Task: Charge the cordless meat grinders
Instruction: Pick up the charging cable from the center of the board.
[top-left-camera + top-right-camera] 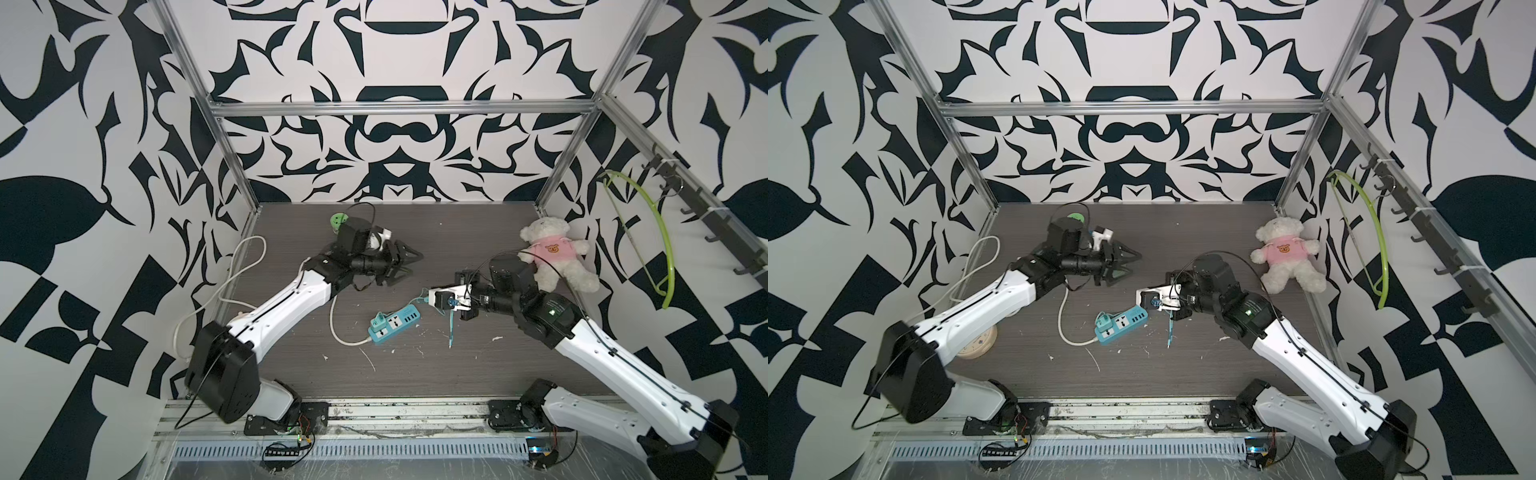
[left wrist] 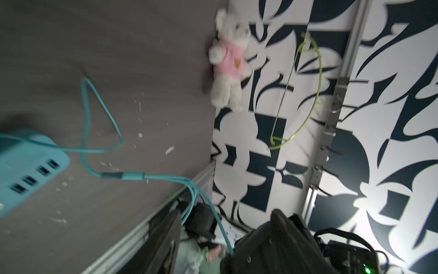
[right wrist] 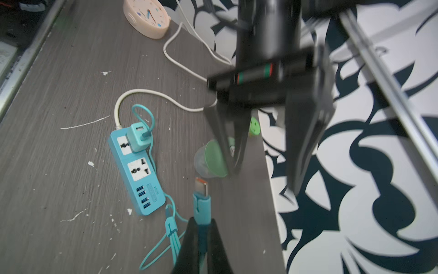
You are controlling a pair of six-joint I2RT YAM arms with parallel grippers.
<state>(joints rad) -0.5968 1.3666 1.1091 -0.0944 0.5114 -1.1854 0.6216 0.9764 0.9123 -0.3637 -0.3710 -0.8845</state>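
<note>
Dark wood-grain tabletop [image 1: 415,374] bears a blue power strip [image 1: 392,326], teddy bear [image 1: 552,253], clock [image 3: 148,17] and mint grinder [image 3: 213,159].

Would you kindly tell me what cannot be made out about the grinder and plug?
- Meat grinder: right wrist view, the left end effector covers its top; no charging port shows.
- Left wrist view: grinder not in view.
- Both top views: that end effector hides it almost wholly.
- Cable plug in the right end effector: hidden under the wrist in both top views.
</note>
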